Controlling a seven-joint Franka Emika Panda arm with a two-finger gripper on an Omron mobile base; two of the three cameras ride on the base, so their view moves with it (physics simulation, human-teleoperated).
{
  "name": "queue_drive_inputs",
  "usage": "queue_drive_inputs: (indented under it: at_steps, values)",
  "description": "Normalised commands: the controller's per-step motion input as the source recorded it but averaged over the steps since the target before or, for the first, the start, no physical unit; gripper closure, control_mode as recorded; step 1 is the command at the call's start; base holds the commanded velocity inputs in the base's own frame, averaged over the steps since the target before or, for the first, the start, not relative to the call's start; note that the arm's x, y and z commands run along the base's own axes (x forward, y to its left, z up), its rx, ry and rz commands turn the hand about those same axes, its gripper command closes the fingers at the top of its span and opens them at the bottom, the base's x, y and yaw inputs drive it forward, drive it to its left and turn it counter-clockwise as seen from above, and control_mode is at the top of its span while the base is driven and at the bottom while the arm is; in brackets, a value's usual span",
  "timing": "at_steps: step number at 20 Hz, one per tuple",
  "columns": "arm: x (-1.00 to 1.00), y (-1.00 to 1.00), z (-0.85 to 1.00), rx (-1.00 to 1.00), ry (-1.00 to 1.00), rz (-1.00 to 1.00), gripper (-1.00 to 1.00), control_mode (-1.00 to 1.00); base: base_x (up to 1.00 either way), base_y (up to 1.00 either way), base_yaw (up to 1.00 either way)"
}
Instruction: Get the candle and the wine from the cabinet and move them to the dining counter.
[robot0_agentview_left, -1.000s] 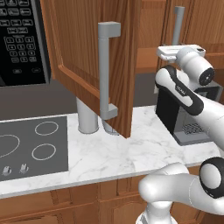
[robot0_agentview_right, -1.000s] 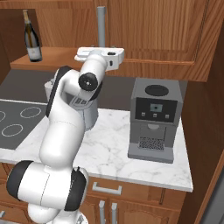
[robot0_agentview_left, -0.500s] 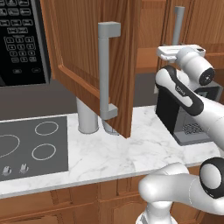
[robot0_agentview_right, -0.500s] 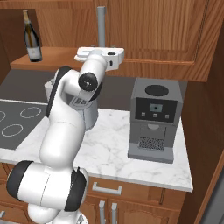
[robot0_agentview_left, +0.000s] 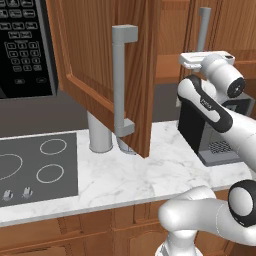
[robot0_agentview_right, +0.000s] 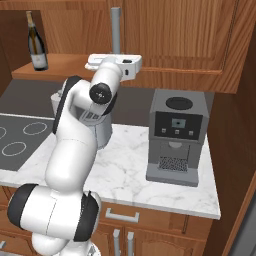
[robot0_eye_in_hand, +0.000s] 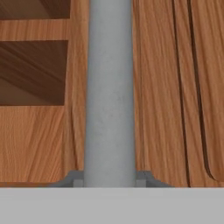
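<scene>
One white robot arm (robot0_agentview_right: 75, 145), nearest item, rises from the lower left of the right base view, over a white-grey marble worktop (robot0_agentview_right: 130, 170).

One dark flat cooktop (robot0_agentview_left: 35, 167) with ring markings, set into the worktop, at the lower left of the left base view.

One black and grey coffee machine (robot0_agentview_right: 175, 135), standing on the worktop, right of centre in the right base view.

One tall grey cylindrical canister (robot0_agentview_left: 100, 134), upright on the worktop, partly hidden behind the open door in the left base view.

One open warm brown panelled cabinet door (robot0_agentview_left: 95, 60) with its own long grey round handle (robot0_agentview_left: 121, 80), swung out towards the room, upper centre of the left base view.

One two-finger gripper (robot0_eye_in_hand: 109, 179), raised to cabinet height. In the hand view its grey fingertips (robot0_eye_in_hand: 74, 179) sit against both sides of a long grey round bar handle (robot0_eye_in_hand: 109, 96), clamped on it. This bar is mounted upright on a closed brown wooden door (robot0_agentview_right: 170, 35), top centre of the right base view.

One dark glass wine bottle (robot0_agentview_right: 36, 42) with a slim neck and a light label, upright on the open brown wooden cabinet shelf (robot0_agentview_right: 55, 67), upper left of the right base view, well apart from the gripper.

One black microwave panel (robot0_agentview_left: 22, 45), upper left of the left base view.
</scene>
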Motion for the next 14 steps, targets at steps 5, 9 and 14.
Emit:
queue_drive_inputs:
  at_steps: [5,9,14]
  values:
    - [0.0,0.0,0.0,0.0,0.0,0.0,1.0,-1.0,0.0,0.0,0.0]
    - [0.0,0.0,0.0,0.0,0.0,0.0,1.0,-1.0,0.0,0.0,0.0]
    - [0.0,0.0,0.0,0.0,0.0,0.0,1.0,-1.0,0.0,0.0,0.0]
